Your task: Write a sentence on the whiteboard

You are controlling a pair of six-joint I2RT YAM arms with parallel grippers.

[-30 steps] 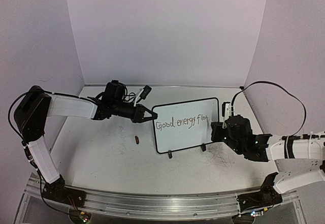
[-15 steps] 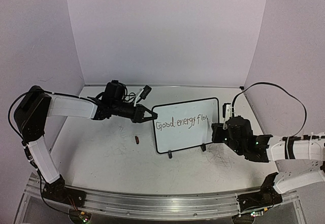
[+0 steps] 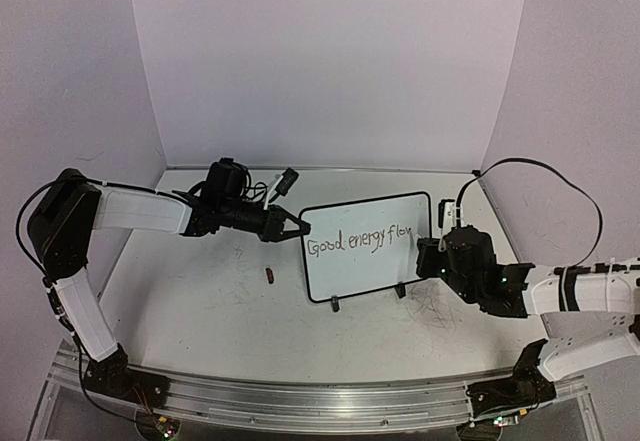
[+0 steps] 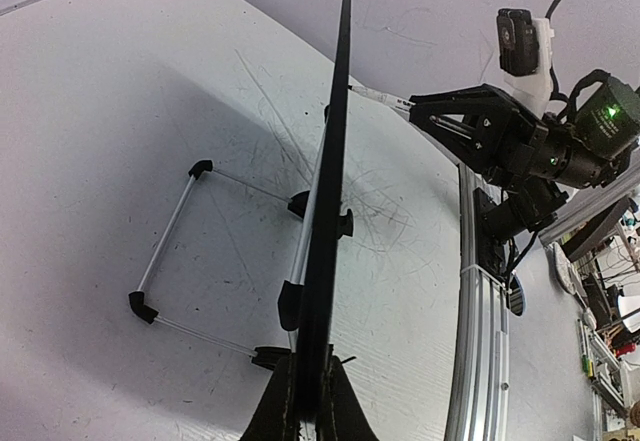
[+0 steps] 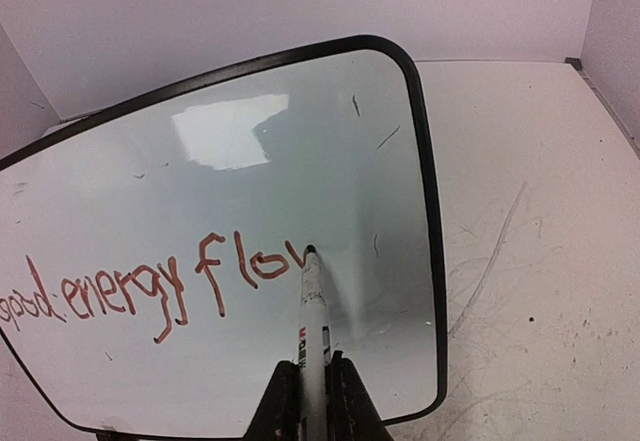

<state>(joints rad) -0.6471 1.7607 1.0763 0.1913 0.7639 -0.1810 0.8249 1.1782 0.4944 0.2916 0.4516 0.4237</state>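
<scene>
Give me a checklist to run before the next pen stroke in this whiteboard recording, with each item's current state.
1. Board hold: left end effector shut on the whiteboard edge: ok.
2. Pen hold: right end effector shut on the marker: ok.
3. Marker tip on the board, just after "flo": ok.
4. The sentence finished: not ok, the last word is partial.
5. Room right of the tip before the rim: ok.
6. Board upright on its feet: ok.
</scene>
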